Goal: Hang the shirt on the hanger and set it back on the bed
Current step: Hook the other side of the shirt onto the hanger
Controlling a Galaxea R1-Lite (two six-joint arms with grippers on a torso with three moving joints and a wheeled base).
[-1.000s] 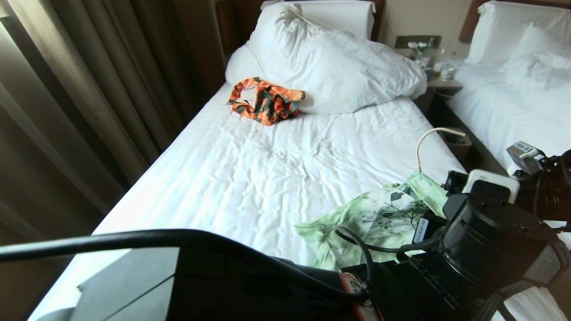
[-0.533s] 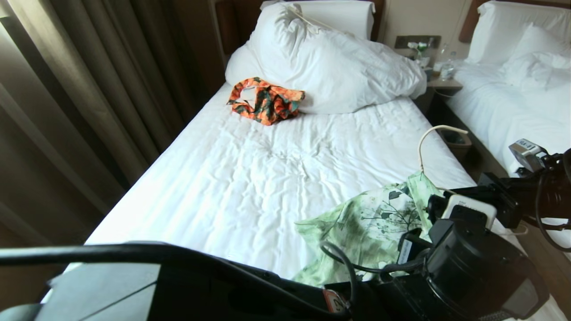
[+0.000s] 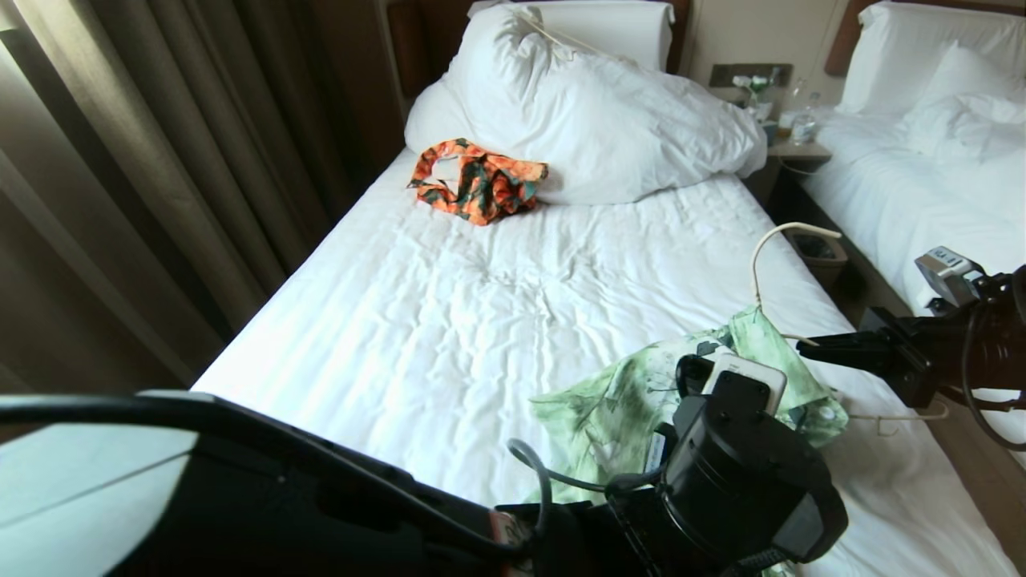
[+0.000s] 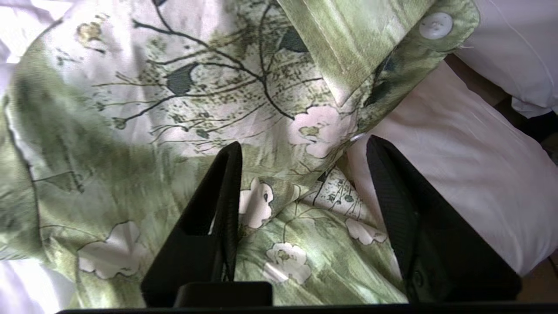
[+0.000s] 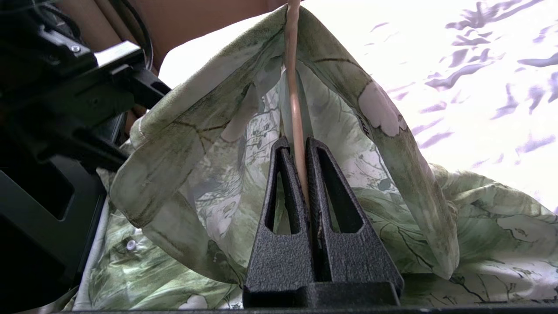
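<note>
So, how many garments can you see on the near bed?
2. The green shirt lies at the near right corner, on a hanger. An orange patterned garment lies by the pillows. Others may be hidden.

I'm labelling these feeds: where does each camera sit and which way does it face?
Head: looks down the bed; both arms show.
Left wrist: behind the left gripper, jaws apart over the shirt.
Right wrist: behind the right gripper, shut on the hanger.
All three views share the shirt.
</note>
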